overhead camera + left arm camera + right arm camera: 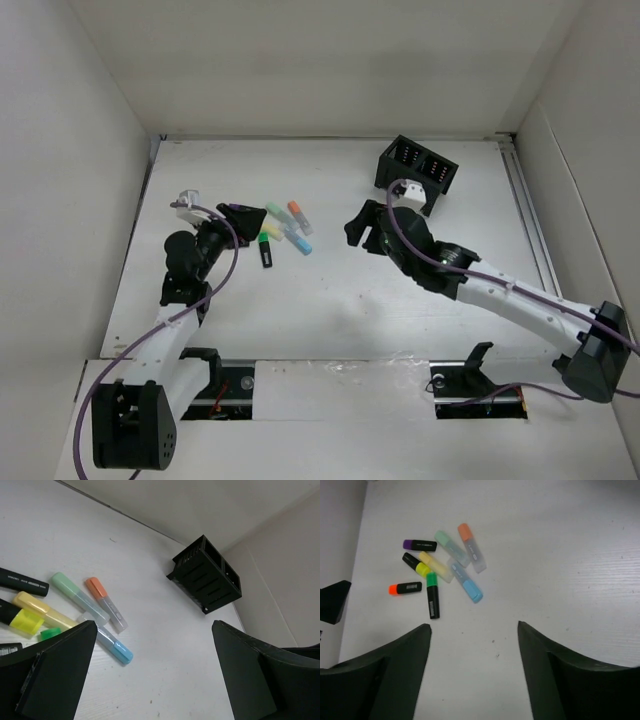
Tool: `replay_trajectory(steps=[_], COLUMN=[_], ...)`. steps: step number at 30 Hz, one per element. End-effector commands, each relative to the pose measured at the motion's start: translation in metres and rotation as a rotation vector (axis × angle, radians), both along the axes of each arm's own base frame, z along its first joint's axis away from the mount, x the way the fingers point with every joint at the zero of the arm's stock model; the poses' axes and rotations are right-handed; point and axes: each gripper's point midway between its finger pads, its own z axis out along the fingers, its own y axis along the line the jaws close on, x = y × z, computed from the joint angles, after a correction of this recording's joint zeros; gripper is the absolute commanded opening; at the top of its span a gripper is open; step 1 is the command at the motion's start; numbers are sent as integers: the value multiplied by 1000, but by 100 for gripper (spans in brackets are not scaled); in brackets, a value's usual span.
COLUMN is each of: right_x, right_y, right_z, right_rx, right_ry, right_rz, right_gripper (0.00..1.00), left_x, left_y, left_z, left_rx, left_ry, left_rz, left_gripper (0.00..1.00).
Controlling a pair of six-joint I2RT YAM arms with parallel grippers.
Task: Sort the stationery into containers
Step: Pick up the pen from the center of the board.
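The stationery, several stubby highlighters and markers (442,567), lies in a loose cluster left of the table's middle (282,232). Pastel green (77,596), orange (105,603), blue (112,645) and yellow (42,611) pens show in the left wrist view. Black-bodied markers with purple (420,545), orange (405,588) and green (433,595) caps lie beside them. The black organiser container (417,172) rests tilted at the back right (207,575). My left gripper (252,222) hangs open right at the cluster's left side (154,627). My right gripper (358,228) is open and empty, to the right of the pens (473,627).
White walls enclose the table on the left, back and right (130,120). A metal rail (530,220) runs along the right edge. One finger of the left gripper (332,607) shows at the left border of the right wrist view.
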Motion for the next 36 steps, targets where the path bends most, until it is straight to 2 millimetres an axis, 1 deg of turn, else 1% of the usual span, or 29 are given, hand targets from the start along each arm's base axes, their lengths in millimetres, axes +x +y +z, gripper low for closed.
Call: replay_trajectory(steps=[1,2,3,4,5,6,7,8,9,11,12,13,14,15,17,18,20,21,22,23,24,25,26,28,29,32,33,35,36], right_x=[15,17,21,25,26,28,32,34,35,49,56,61,77,90,108,124,136,148,156,169,175,180,186,193,196,202,203,209,210], right_y=[11,13,15,19,19,22,25,27,28,30,32,40,41,50,60,72,83,88,96,103,100,109,109,120,126,136,139,144,145], right_z=[18,18,25,24,29,27,38,36,40,37,36,33,46,18,6,-4,-16,-5,-30,-43,-30,-56,-62,-63,-80,-95,-99,-99,-120], right_rx=[-2,-16,-12,-30,-22,-34,-12,-30,-25,-25,-25,-13,0,-66,-106,-138,-168,-156,-189,-199,-186,-210,-213,-205,-220,-236,-237,-238,-262], right_ry=[-43,-46,-65,-71,-78,-84,-117,-126,-140,-146,-142,-132,-148,-98,-70,-62,-41,-53,-18,8,-5,34,46,51,69,91,100,118,151], right_rz=[-7,-2,-7,0,0,5,8,16,18,6,5,35,29,44,40,38,44,34,37,48,36,54,55,75,93,117,127,156,158], right_gripper=[72,67,62,46,38,33,27,16,13,8,9,8,1,0,0,0,0,0,0,0,0,0,1,9,24,44,52,59,60], left_x=[7,10,11,10,5,-3,-11,-17,-21,-15,-5,2,16,21,25,25,27,26,25,23,21,19,14,7,5,-1,1,2,3], left_y=[9,21,21,18,15,7,7,6,7,8,6,7,8,8,-1,-1,-4,-4,-2,1,1,1,2,1,1,3,-4,-10,-13], left_z=[16,-3,1,0,21,29,15,16,24,16,-10,-21,-9,-22,-44,-46,-44,-40,-38,-31,-26,-19,-10,-9,-3,2,-5,-10,-10], left_rx=[-16,-13,-3,6,-4,-25,-50,-85,-120,-151,-119,-84,-35,-19,-31,-51,-47,-36,-35,-26,-26,-27,-28,-37,-38,-49,-48,-47,-47], left_ry=[-32,72,73,70,-27,-77,-77,-96,-136,-84,27,85,92,155,215,219,205,188,185,166,152,132,110,105,85,61,89,104,109], left_rz=[59,136,136,117,96,48,47,44,51,35,29,32,30,30,-24,-22,-15,-17,-7,11,11,11,10,20,20,33,2,-24,-42], left_gripper=[100,100,100,100,100,100,100,100,100,100,100,100,100,100,100,100,97,81,72,55,54,40,37,28,25,22,22,23,25])
